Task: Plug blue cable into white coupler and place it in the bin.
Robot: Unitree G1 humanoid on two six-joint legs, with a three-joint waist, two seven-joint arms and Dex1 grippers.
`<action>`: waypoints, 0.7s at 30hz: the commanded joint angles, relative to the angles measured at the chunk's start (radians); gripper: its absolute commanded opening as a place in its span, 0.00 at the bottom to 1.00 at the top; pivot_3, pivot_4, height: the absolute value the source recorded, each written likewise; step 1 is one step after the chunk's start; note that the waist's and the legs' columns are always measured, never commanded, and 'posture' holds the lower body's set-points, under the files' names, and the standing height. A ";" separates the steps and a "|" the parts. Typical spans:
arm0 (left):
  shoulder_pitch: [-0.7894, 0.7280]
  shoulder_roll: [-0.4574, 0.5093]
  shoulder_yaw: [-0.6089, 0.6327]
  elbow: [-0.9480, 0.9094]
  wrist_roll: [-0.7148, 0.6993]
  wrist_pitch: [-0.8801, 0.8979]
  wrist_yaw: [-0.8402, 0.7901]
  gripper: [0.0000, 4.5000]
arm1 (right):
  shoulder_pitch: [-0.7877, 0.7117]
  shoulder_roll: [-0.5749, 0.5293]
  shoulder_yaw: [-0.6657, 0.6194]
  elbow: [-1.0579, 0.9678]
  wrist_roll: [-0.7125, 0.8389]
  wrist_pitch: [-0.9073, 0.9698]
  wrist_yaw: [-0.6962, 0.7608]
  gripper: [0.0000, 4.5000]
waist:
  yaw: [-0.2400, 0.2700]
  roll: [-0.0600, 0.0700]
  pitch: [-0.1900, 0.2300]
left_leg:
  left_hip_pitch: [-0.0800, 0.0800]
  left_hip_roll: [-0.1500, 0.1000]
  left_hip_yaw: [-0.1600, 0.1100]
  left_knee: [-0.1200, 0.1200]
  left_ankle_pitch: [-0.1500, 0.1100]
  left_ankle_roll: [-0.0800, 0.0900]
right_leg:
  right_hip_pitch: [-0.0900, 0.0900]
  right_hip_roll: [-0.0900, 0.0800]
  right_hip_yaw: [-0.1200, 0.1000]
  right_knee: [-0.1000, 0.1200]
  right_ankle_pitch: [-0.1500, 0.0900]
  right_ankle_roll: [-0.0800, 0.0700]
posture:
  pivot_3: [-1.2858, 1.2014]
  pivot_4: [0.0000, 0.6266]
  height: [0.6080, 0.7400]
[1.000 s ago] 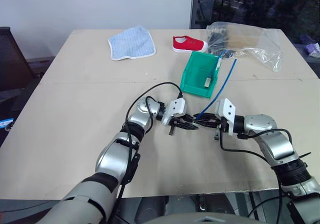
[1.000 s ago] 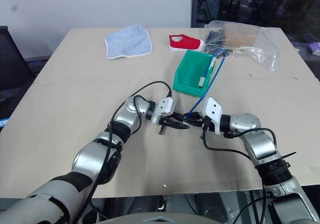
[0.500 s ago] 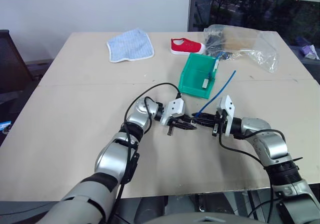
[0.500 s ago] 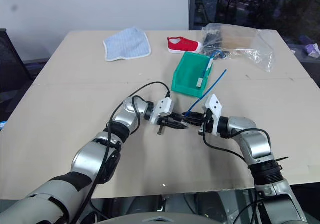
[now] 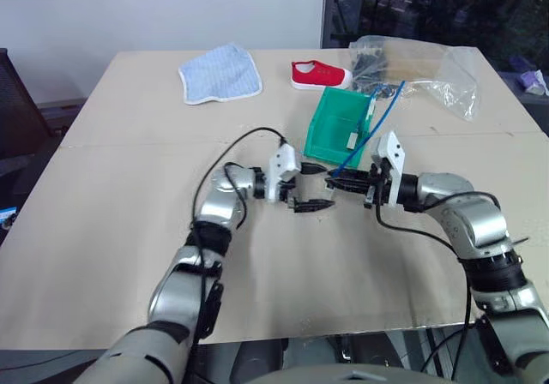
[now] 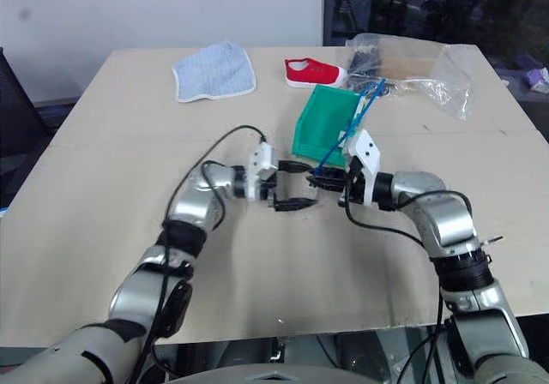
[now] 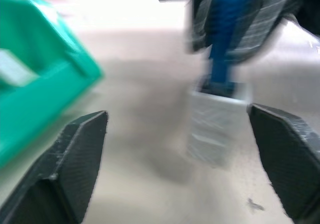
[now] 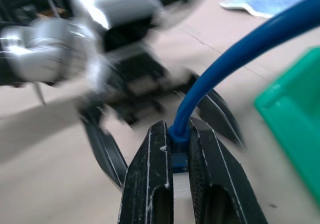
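Left eye view has the two arms meeting over the middle of the bench [image 5: 111, 230], just in front of the bin [image 5: 336, 127], which sits on the far half, with a red shoe [image 5: 319, 75], a crumpled clear plastic bag [image 5: 420, 71] and a blue-and-white cloth [image 5: 219, 72] lying beyond it. The right end effector [image 5: 336, 181] is clamped tight on the blue cable [image 5: 364, 140] close to its plug end; in the right wrist view the two black fingers [image 8: 150, 184] pinch the cable [image 8: 235, 59] right where its boot begins. From there the cable rises and runs back over the bin, its far end near the plastic bag. The left end effector [image 5: 319, 187] faces the right one with its fingers spread wide, one above and one below, gripping nothing. In the left wrist view those fingers [image 7: 75, 159] stand well apart on either side of the white coupler [image 7: 214, 126], which hangs on the end of the cable with a gap to each finger, the right end effector just above it and the bench below. The green wall of the bin [image 7: 35, 84] shows off to one side of that view
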 commanded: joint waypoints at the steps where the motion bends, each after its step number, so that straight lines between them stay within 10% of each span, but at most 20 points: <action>1: 0.046 0.028 0.066 -0.398 -0.085 0.343 0.199 0.98 | -0.160 -0.012 -0.110 0.090 0.043 0.072 -0.043 0.00 | 0.003 0.001 0.002 | 0.000 -0.001 0.000 0.000 0.000 0.000 | 0.000 -0.001 0.000 0.000 0.000 0.000 | 0.52 0.24 1.00; 9: 0.012 0.046 0.100 -0.649 -0.116 0.640 0.454 0.98 | -0.468 0.015 -0.085 0.593 -0.047 0.007 0.062 0.00 | 0.022 0.000 0.003 | 0.000 -0.002 0.000 -0.001 0.000 0.000 | 0.001 -0.001 -0.002 -0.003 0.000 0.000 | 0.52 0.24 1.00; 18: -0.003 0.065 0.058 -0.639 -0.146 0.627 0.511 1.00 | -0.722 0.078 -0.163 1.127 -0.275 -0.566 -0.448 0.94 | 0.020 0.001 0.003 | -0.004 -0.003 0.002 -0.006 0.005 -0.008 | -0.007 -0.002 0.001 -0.003 0.000 0.000 | 0.52 0.24 1.00; 21: 0.012 0.067 0.058 -0.648 -0.158 0.624 0.521 1.00 | -0.723 0.050 -0.163 1.157 -0.318 -0.643 -0.486 0.99 | 0.020 0.001 0.003 | -0.016 -0.003 0.002 -0.005 0.006 -0.010 | -0.017 -0.003 0.000 -0.001 0.000 0.000 | 0.52 0.24 1.00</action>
